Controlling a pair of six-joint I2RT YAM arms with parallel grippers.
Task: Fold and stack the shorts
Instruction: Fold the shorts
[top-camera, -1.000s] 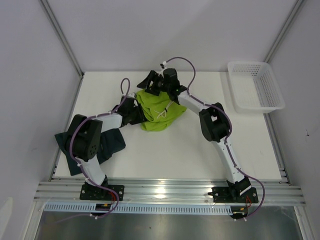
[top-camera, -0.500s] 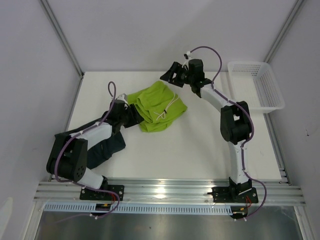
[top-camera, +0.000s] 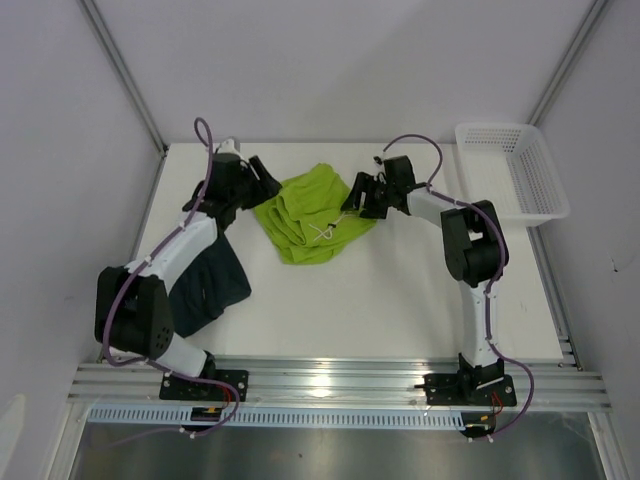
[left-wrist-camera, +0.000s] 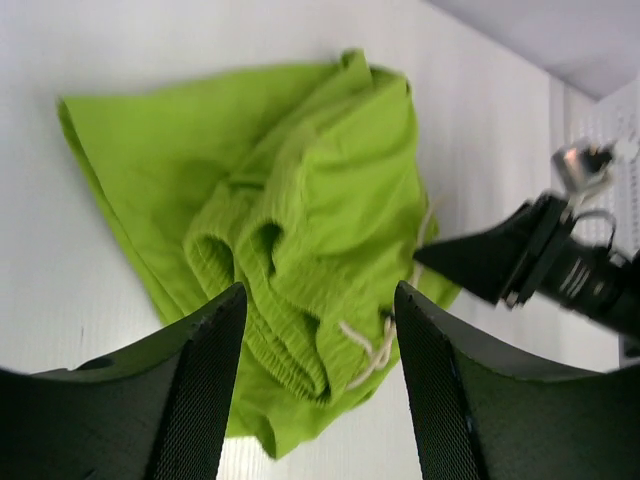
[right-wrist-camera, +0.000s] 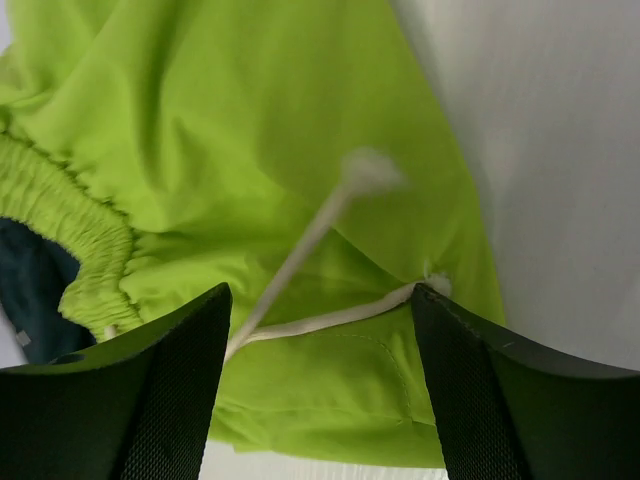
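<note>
- counter (top-camera: 400, 300): white, fills the middle of the top view; its near edge is bounded by a metal rail (top-camera: 330, 380) that carries both arm bases.
- dark shorts (top-camera: 205, 285): navy or black, lying at the left of the counter, lower left of the top view. the left arm crosses over them, so their outline and waistband cannot be made out.
- green shorts (top-camera: 305, 215): lime, in a loose bunch at upper centre of the counter, between the two pincers and apart from the dark pair. the left wrist view (left-wrist-camera: 300, 200) shows the gathered elastic waistband curled open toward the camera; the right wrist view (right-wrist-camera: 250, 120) is nearly filled by them.
- basket (top-camera: 510, 170): white plastic mesh, upper right corner of the counter, well apart from both pairs.
- left pincer (top-camera: 262, 182): just beside the upper left edge of the green shorts. in its own view (left-wrist-camera: 320, 300) the two fingers are spread wide with only air between them.
- right pincer (top-camera: 358, 197): at the right edge of the green shorts. in its own view (right-wrist-camera: 320, 295) it is spread wide above the fabric, pinching nothing; whether it touches the cloth cannot be told.
- drawstring (top-camera: 328, 228): white cord on the green shorts, one end blurred close to the right wrist camera (right-wrist-camera: 300, 250).
- dark patch beyond the waistband, left edge of the right wrist view: the dark shorts.
</note>
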